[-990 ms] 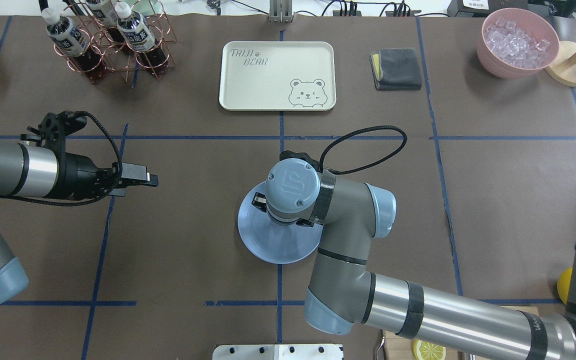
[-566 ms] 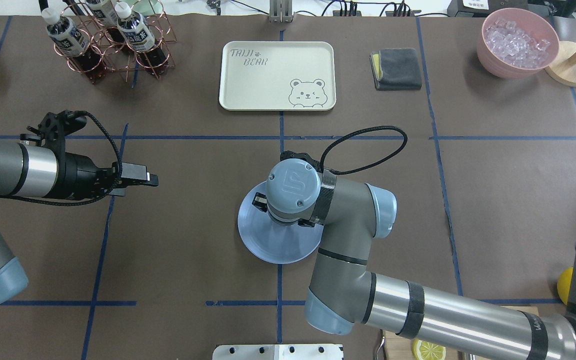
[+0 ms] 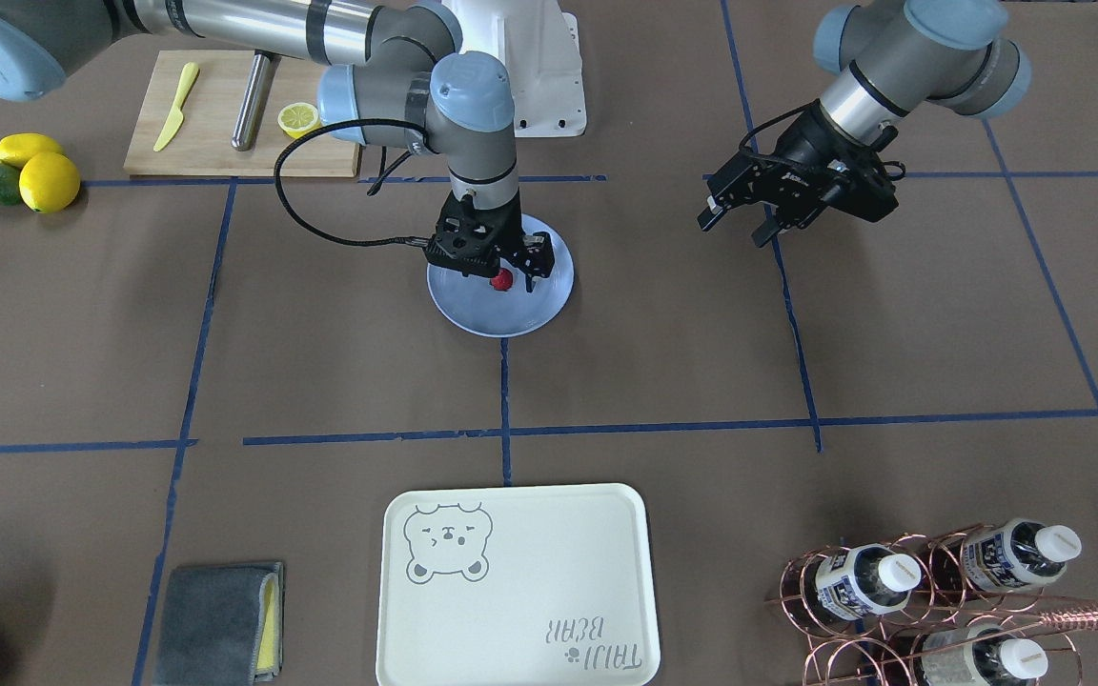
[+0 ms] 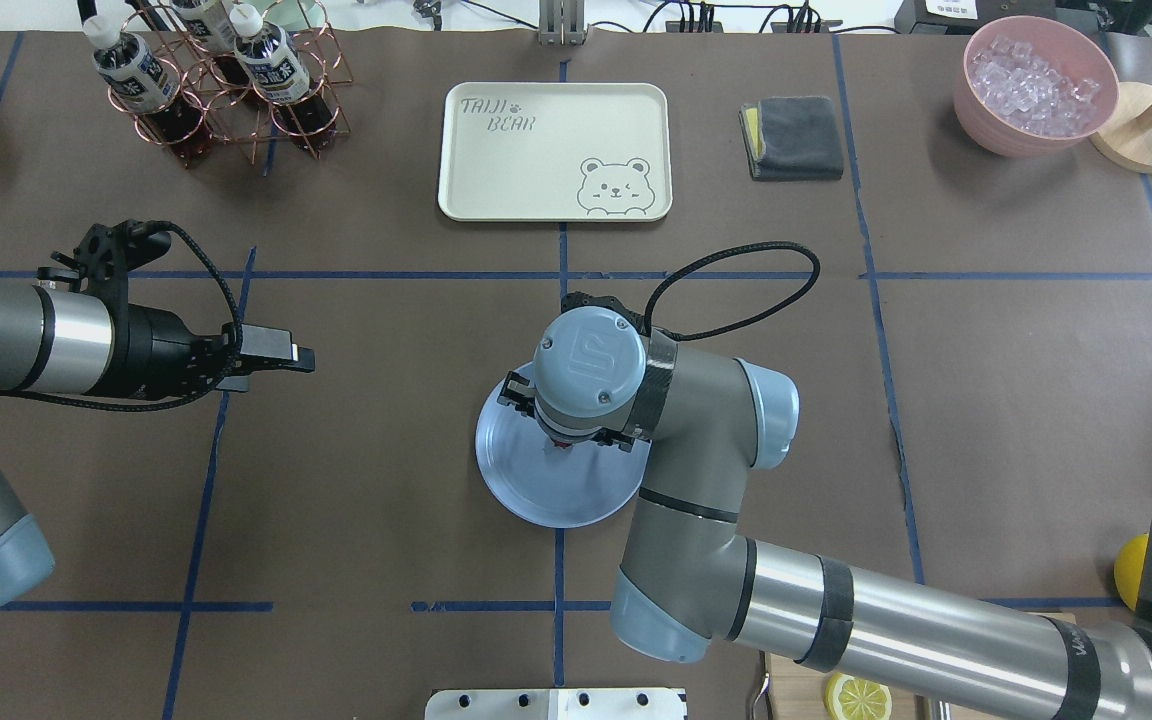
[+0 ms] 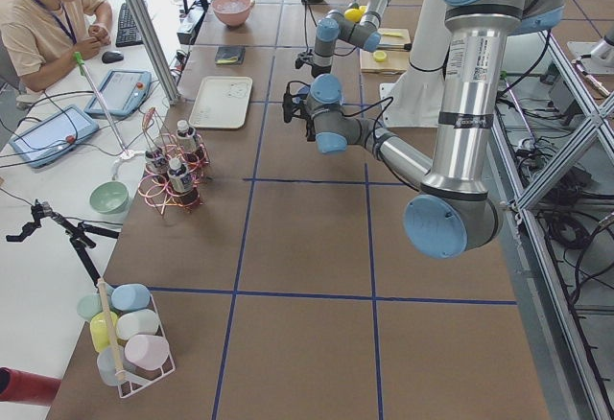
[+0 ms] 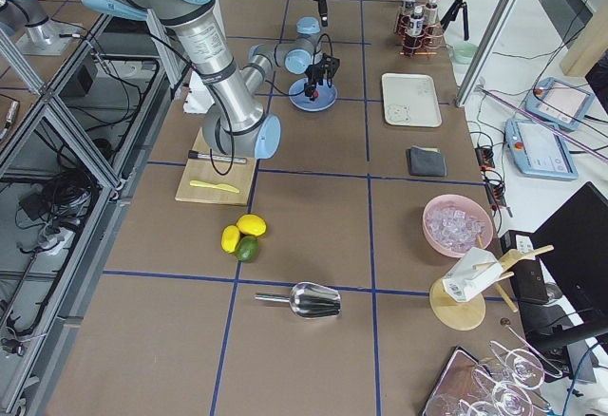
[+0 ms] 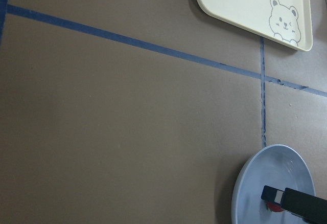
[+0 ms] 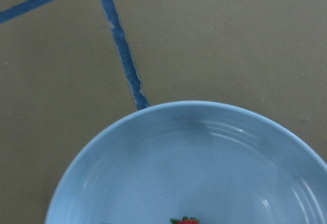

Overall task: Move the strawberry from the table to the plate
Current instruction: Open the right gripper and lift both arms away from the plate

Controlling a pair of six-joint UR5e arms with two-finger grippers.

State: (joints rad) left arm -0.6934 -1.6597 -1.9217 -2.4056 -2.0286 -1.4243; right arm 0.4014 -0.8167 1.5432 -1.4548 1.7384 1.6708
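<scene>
The strawberry (image 3: 501, 279) is a small red berry lying on the light-blue plate (image 3: 501, 324) at the table's middle. My right gripper (image 3: 508, 274) hangs just above the plate, open, its fingers either side of the berry. In the overhead view the right wrist covers most of the berry, leaving a red speck of the strawberry (image 4: 561, 447) on the plate (image 4: 546, 500). The right wrist view shows the strawberry (image 8: 185, 220) at its bottom edge, inside the plate (image 8: 153, 157). My left gripper (image 3: 732, 227) hovers open and empty, well off to the side of the plate.
A cream bear tray (image 4: 554, 150) lies beyond the plate, with a copper bottle rack (image 4: 216, 80), a grey cloth (image 4: 793, 138) and a pink bowl (image 4: 1034, 85) along the far edge. A cutting board (image 3: 225, 114) and lemons (image 3: 34, 171) sit near the robot's right.
My right wrist has shifted slightly over the plate and its cable loop moved. A red speck of the strawberry now shows under it. The left arm has not moved.
</scene>
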